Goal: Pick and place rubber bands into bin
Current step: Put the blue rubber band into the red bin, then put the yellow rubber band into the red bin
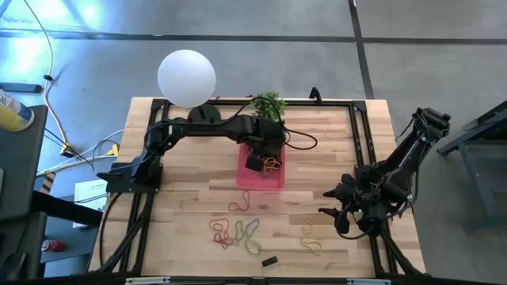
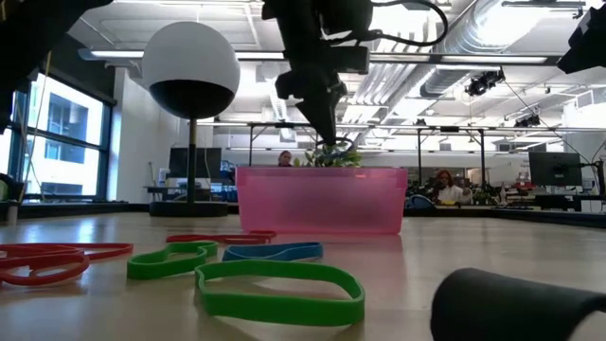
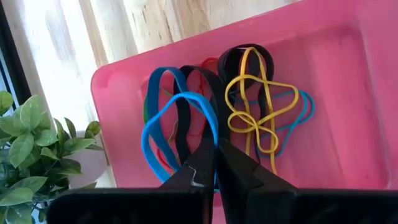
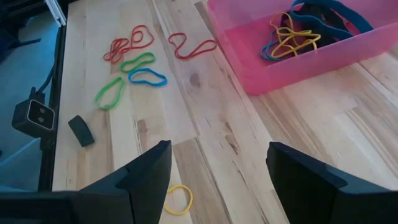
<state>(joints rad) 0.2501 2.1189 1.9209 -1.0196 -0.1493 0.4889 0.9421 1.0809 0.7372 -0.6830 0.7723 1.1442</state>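
Observation:
The pink bin (image 1: 247, 180) stands at the table's middle, toward the far side, and holds several rubber bands (image 3: 258, 109) in yellow, blue and black. My left gripper (image 3: 211, 165) hangs over the bin (image 2: 322, 201), pointing steeply down, shut on a bright blue rubber band (image 3: 163, 115). More loose bands (image 1: 236, 229) in red, green and blue lie flat on the wood nearer the front edge, and a yellow one (image 1: 310, 237) lies to their right. My right gripper (image 4: 217, 180) stands open above the table's right side (image 1: 337, 214), with nothing between its fingers. My left gripper pinches the bright blue band at one end of its loop (image 3: 213, 134) between its two shut fingertips, coming from above. The loop spreads out below the fingers over the bands in the bin. A black band (image 3: 185, 127) runs into the same spot; whether it is held too, I cannot tell.
A small potted plant (image 1: 269, 103) stands just behind the bin's far end. A white globe lamp (image 1: 186, 75) rises at the far left. A wide black rubber band lies near the front edge. Black frame rails (image 1: 364, 142) run along the table's sides.

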